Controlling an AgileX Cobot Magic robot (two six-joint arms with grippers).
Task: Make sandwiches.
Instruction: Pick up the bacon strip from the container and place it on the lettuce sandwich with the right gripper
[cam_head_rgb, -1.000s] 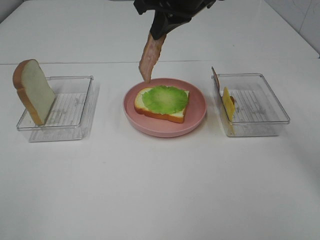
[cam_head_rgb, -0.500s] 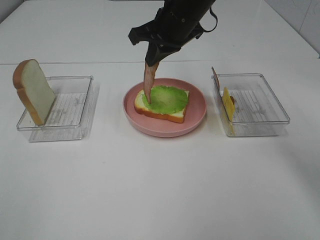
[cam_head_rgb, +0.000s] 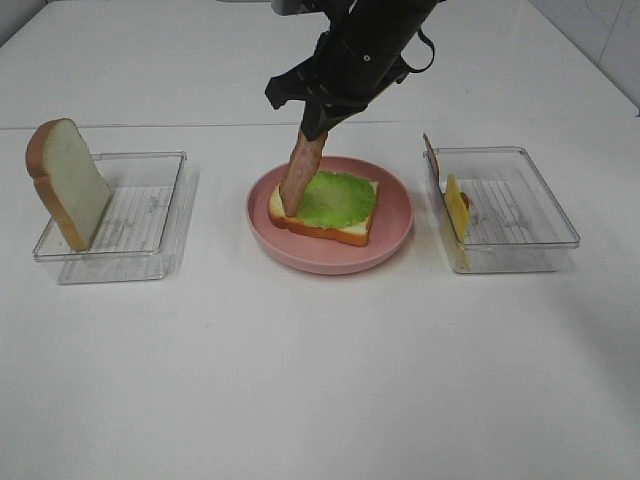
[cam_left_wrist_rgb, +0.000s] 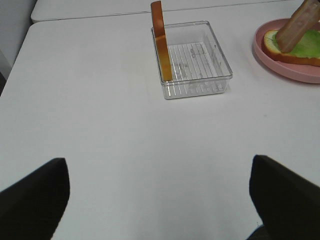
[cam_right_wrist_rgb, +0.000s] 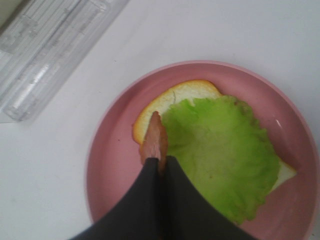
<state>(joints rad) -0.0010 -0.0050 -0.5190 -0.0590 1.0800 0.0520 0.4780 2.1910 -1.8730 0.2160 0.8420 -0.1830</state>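
Right gripper (cam_head_rgb: 317, 128) clamped on top end of bacon (cam_head_rgb: 299, 178). Strip near upright, lower tip touching lettuce (cam_head_rgb: 338, 198) by crust edge of bread (cam_head_rgb: 322, 231) on plate (cam_head_rgb: 396, 228). Suggest sweeping across while lowering so strip lies flat, centred (else likely flops off). Left gripper (cam_left_wrist_rgb: 160, 197) jaws apart, idle over table (cam_left_wrist_rgb: 100, 125).

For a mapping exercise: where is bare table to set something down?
Bare: white tabletop nearer the camera than the round pink plate and two clear plastic trays, plus gaps between them. Crowded: the plate, where the right end effector holds a reddish bacon strip.
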